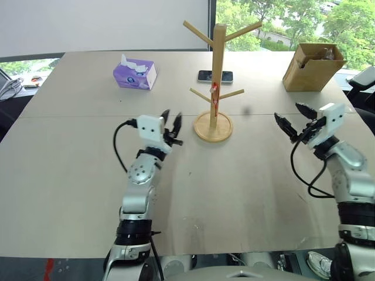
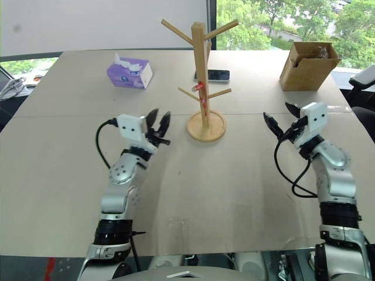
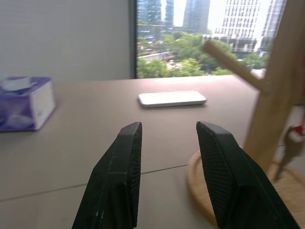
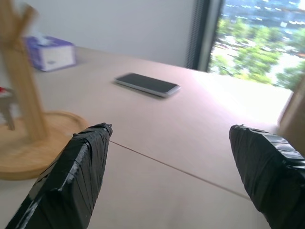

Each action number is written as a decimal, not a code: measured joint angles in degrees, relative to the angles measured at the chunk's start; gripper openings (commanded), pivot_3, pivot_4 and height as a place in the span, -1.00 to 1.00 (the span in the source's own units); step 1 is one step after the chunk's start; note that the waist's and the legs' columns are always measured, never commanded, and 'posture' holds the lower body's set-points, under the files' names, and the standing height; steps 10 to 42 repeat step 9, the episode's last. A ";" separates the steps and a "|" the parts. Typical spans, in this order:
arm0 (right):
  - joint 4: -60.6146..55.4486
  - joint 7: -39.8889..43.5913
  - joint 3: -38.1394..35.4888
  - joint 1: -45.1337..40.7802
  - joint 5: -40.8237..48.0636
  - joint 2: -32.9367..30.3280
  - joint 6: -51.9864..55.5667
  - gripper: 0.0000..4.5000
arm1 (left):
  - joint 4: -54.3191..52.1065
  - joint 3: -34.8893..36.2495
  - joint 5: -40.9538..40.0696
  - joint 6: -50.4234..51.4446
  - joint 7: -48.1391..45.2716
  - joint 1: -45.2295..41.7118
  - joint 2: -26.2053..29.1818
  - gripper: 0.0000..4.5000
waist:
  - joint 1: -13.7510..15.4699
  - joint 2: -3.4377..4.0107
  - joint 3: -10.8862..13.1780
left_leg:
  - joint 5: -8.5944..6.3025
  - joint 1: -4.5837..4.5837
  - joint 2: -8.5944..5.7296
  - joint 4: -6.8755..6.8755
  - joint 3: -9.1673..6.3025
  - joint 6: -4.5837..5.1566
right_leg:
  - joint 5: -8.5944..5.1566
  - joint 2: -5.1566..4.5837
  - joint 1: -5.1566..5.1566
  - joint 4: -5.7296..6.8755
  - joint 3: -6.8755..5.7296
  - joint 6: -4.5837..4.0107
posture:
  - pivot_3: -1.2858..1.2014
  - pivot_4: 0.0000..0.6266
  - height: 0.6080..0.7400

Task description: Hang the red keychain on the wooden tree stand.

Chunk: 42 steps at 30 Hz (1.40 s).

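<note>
The wooden tree stand rises from its round base at the middle of the table. The red keychain hangs from the stand's front peg against the pole, its grey key dangling below the red cord. My left gripper hovers just left of the stand's base, open, with nothing between its fingers. My right gripper is well to the right of the stand, open wide and empty, pointing towards it.
A purple tissue box sits at the back left. A phone lies flat behind the stand. A brown cardboard box stands at the back right. The beige table stretches bare in front of both arms.
</note>
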 measured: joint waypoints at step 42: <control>12.71 -12.65 -0.15 -0.96 -6.46 5.50 -11.32 0.89 | 9.52 3.83 1.85 -3.32 4.61 0.26 1.59 -0.18 | -0.18 0.00 0.00 | 0.00 0.00 0.04 -0.02 0.07 -0.01 | 0.00 -0.02 -0.02 0.00 0.04 0.00 | 0.03 -0.52 1.00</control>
